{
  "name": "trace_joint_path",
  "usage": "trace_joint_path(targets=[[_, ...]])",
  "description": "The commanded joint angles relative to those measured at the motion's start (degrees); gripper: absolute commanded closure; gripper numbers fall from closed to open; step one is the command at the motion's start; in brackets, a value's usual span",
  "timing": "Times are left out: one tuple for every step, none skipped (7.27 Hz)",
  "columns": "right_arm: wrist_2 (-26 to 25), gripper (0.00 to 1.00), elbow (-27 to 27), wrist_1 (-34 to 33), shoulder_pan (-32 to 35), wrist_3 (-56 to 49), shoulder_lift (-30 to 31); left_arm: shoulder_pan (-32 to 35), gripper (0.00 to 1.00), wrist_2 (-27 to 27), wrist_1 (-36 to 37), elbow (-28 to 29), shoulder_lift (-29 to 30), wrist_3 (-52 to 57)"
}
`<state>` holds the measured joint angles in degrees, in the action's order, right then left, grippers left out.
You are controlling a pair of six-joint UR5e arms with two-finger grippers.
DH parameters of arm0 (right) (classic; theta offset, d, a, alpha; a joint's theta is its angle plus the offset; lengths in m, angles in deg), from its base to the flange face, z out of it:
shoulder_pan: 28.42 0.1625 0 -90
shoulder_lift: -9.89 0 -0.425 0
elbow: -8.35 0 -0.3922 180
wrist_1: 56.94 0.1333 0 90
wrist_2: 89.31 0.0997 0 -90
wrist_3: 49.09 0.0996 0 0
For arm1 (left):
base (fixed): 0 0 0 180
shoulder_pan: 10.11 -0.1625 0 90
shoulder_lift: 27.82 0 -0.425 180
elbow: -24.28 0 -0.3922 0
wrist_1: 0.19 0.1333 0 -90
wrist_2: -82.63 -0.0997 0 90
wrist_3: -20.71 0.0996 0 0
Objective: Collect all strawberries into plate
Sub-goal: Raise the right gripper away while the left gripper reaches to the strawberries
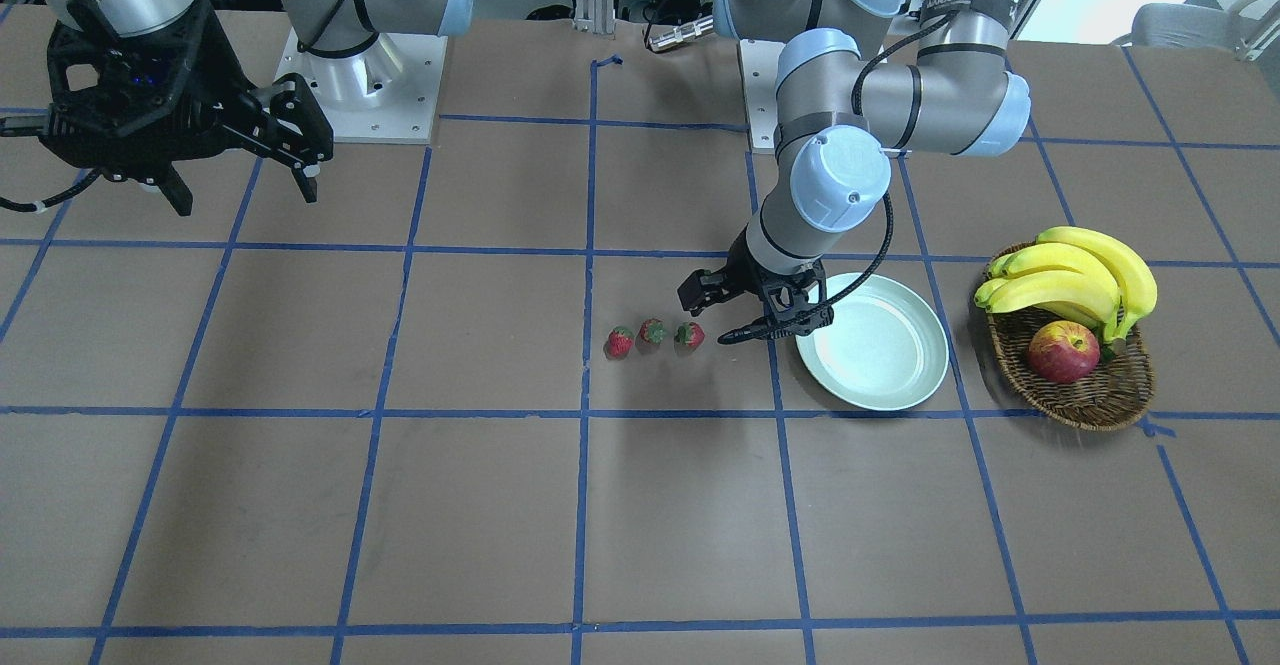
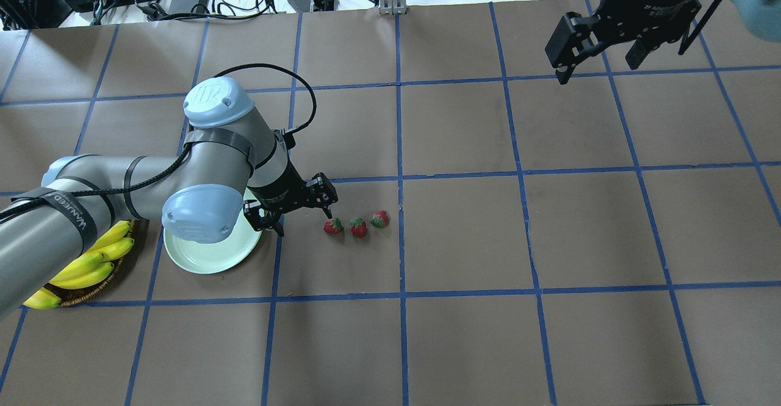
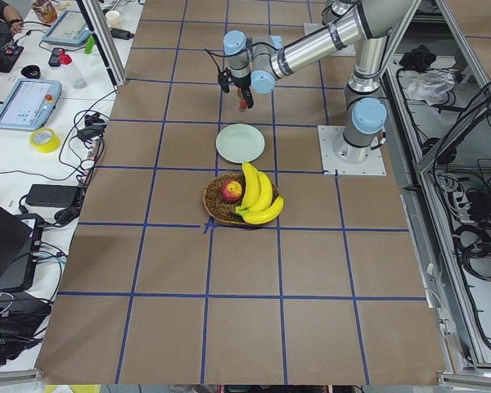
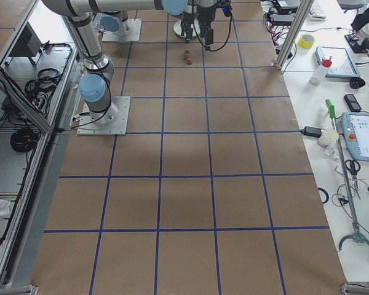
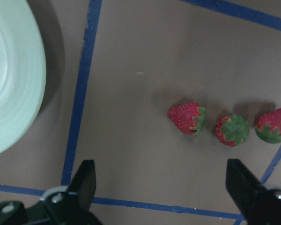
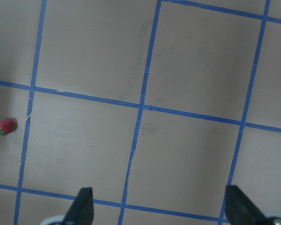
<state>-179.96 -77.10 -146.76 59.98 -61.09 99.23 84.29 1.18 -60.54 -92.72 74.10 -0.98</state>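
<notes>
**Operator:** Checking the left gripper (image 5: 161, 187) first: how do its fingers (image 5: 84, 180) stand?

**Technician:** They are spread wide with nothing between them. All three strawberries lie on the table (image 5: 131, 56) in a short row, ahead of the fingertips. The nearest strawberry (image 5: 187, 118) sits in line with the gap between the fingers. The middle strawberry (image 5: 232, 130) lies almost in line with one finger, and the far strawberry (image 5: 272, 125) is just outside that finger. The berries are close to one another, and the wrist view shows none touching a finger.

**Operator:** Where is the plate (image 5: 14, 84)?

**Technician:** It is on the other side, outside the opposite finger and well apart from the strawberries. A line of blue tape (image 5: 82, 93) runs between the plate and the berries.

**Operator:** And the right gripper (image 2: 598, 70)?

**Technician:** Its fingers are also spread and hold nothing. It hangs over bare table, well apart from the berries. Only one strawberry shows clearly at the edge of its wrist view, far outside one finger.

**Operator:** Anything else on the table?

**Technician:** A wicker basket (image 1: 1090, 395) with bananas (image 1: 1080, 275) and an apple (image 1: 1063, 352) stands beyond the plate, on its side away from the left gripper's fingers
</notes>
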Motion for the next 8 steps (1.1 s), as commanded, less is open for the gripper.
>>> trace_joint_path(targets=[[-0.14, 0.00, 0.02, -0.01, -0.07, -0.04, 0.13, 0.52, 0.00, 0.07, 2.16, -0.08, 3.10, -0.55], [-0.14, 0.00, 0.02, 0.08, 0.01, -0.04, 0.13, 0.61, 0.00, 0.68, 3.47, -0.08, 4.42, -0.55], [-0.14, 0.00, -0.06, 0.08, 0.01, -0.04, 0.13, 0.78, 0.00, 1.29, 3.83, -0.08, 4.95, -0.55], [-0.23, 0.00, -0.07, 0.08, -0.07, -0.04, 0.13, 0.87, 0.02, 1.47, 3.92, 0.01, 5.48, -0.55], [-0.15, 0.00, -0.07, 0.08, 0.01, -0.04, 0.13, 0.87, 0.06, 1.56, 3.92, 0.01, 6.18, -0.55], [-0.14, 0.00, -0.07, 0.08, -0.07, -0.04, 0.13, 0.87, 0.14, 1.56, 4.01, 0.01, 6.80, -0.55], [-0.14, 0.00, -0.07, 0.17, 0.01, -0.04, 0.13, 0.87, 0.22, 3.04, 4.10, 0.27, 7.15, -0.55], [-0.14, 0.00, -0.07, 0.26, 0.01, -0.13, 0.13, 0.87, 0.22, 4.97, 4.10, 0.36, 7.24, -0.55]])
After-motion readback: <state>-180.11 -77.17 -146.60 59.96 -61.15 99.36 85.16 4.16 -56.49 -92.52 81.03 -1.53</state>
